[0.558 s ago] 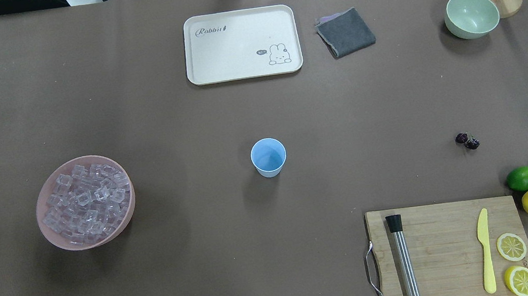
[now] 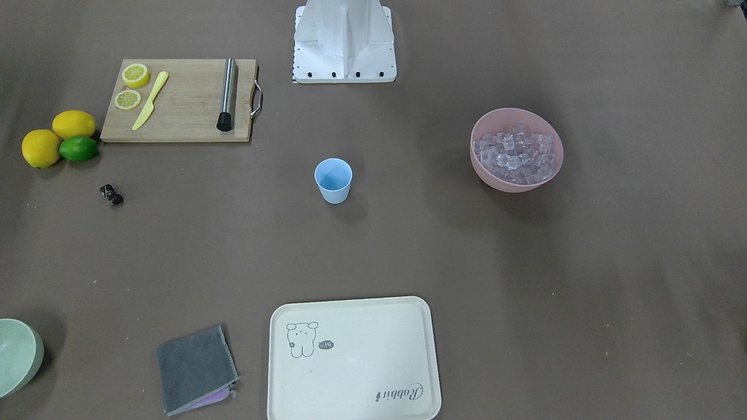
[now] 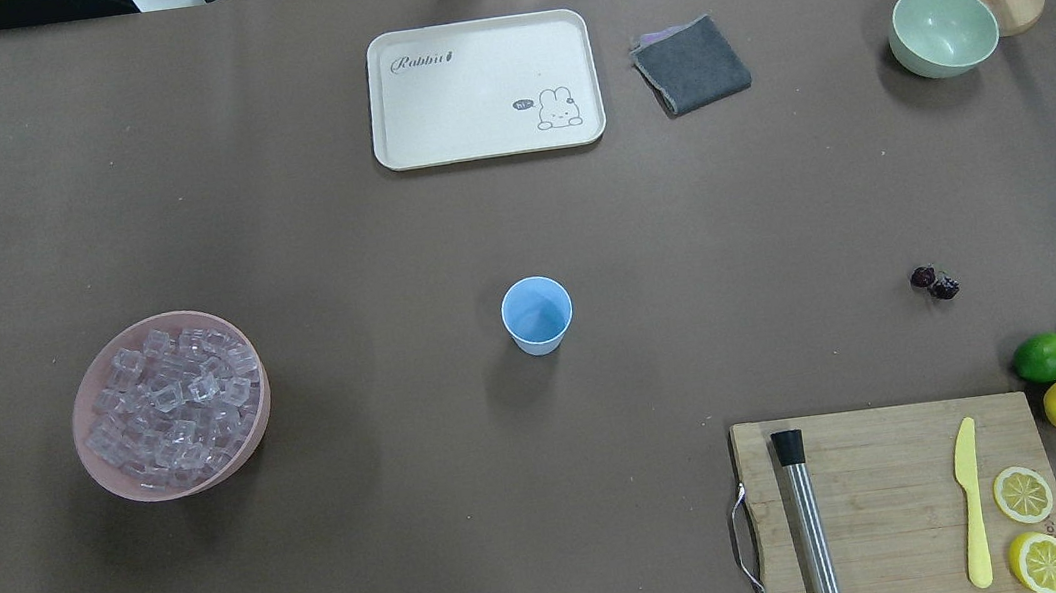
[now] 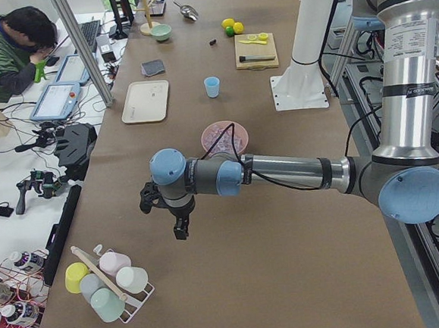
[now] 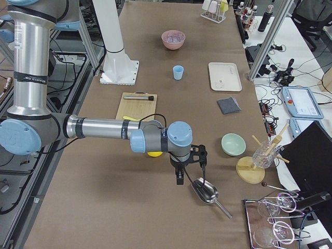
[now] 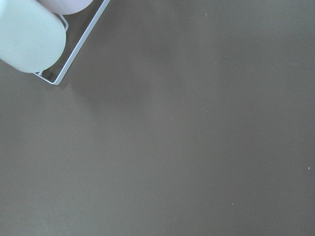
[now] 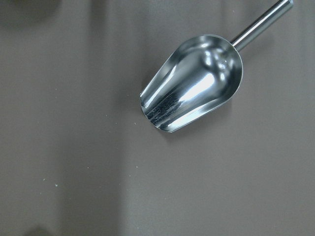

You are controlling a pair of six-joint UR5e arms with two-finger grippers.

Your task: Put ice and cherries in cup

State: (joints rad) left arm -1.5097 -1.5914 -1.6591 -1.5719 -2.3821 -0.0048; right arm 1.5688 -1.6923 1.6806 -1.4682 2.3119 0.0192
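Open table (image 3: 332, 260) surrounds the cup (image 3: 537, 313) on every side; cherries (image 3: 934, 283) lie unobstructed (lime (image 3: 1047, 357) nearby, apart)

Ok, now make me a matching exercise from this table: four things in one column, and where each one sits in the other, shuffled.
Things
1. ice
2. cherries
3. cup
4. yellow knife

Places
A. flat on the cutting board
B. upright and empty at mid-table
C. heaped in the pink bowl
D. loose on the bare table, on the robot's right side

Pairs: 1-C, 2-D, 3-B, 4-A
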